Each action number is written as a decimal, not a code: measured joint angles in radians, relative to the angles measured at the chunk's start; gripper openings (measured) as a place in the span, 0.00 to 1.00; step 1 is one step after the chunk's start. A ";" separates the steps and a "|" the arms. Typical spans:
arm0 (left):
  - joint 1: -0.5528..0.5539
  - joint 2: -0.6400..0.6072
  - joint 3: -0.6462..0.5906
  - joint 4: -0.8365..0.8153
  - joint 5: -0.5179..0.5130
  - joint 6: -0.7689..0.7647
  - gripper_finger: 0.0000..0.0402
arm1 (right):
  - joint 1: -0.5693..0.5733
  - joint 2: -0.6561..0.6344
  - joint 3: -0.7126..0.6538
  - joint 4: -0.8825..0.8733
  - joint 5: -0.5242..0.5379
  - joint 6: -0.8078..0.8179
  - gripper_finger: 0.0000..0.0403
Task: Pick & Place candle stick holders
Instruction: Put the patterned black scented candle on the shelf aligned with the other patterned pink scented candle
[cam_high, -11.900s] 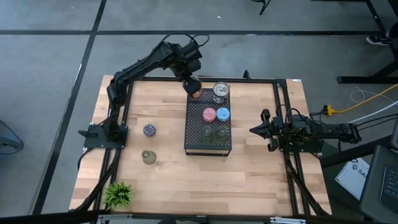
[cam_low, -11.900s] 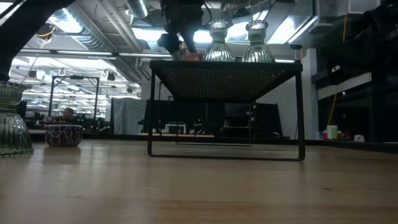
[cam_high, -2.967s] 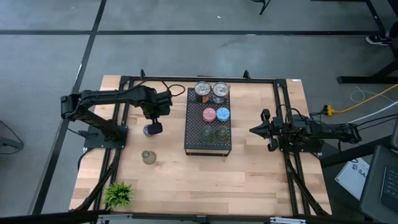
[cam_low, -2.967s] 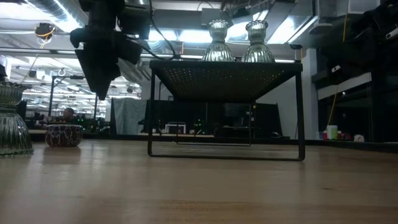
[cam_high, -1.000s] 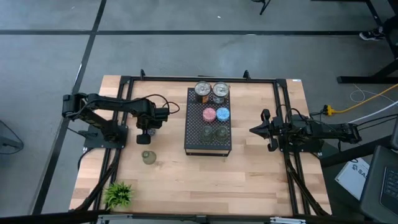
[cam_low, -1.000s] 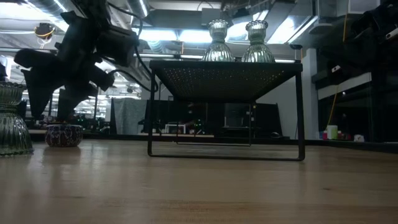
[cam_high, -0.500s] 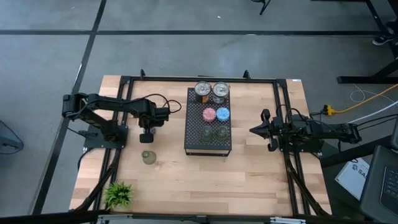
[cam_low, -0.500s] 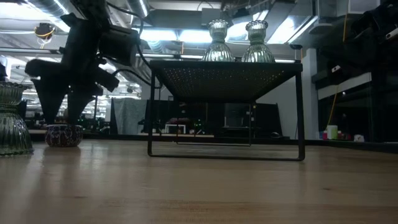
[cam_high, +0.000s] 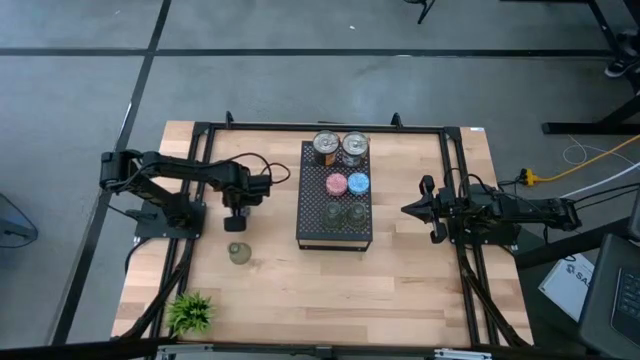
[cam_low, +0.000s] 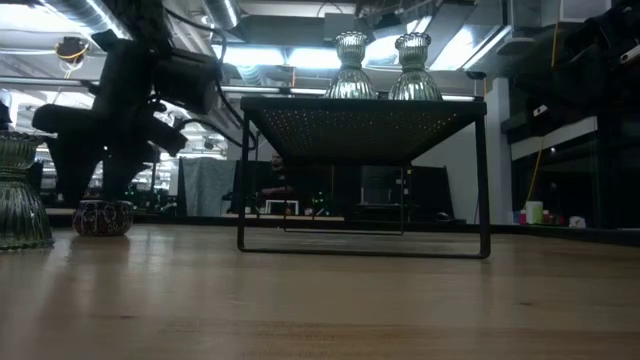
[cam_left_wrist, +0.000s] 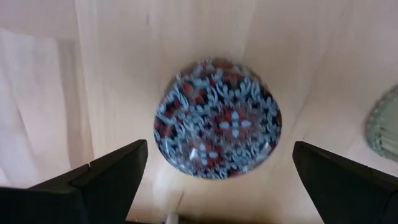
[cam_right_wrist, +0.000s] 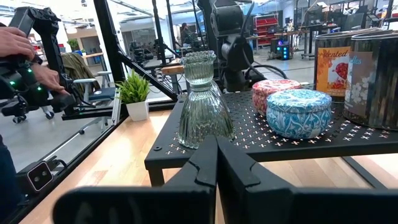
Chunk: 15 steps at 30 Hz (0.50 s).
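the left gripper (cam_high: 236, 213) is held pointing straight down, its fingers (cam_left_wrist: 112, 177) spread wide on either side of the red-and-blue patterned candle holder (cam_left_wrist: 217, 118) standing on the table (cam_high: 400, 290), ungrasped, while the right gripper (cam_high: 408, 209) is kept clenched beside the black tray (cam_high: 334, 237).

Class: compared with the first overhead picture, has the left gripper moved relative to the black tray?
Yes. The left gripper has left the black tray's far end and now sits beside the tray's left, over the patterned holder, jaws open.
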 joint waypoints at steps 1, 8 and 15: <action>0.000 0.000 0.000 0.010 -0.005 0.002 1.00 | 0.000 0.000 0.000 0.000 0.000 0.000 0.01; 0.000 0.000 -0.003 0.103 -0.008 0.016 1.00 | 0.000 0.000 0.000 0.000 0.000 0.000 0.01; 0.003 0.020 -0.004 0.106 -0.008 0.027 1.00 | 0.000 0.000 0.000 0.000 0.000 0.000 0.01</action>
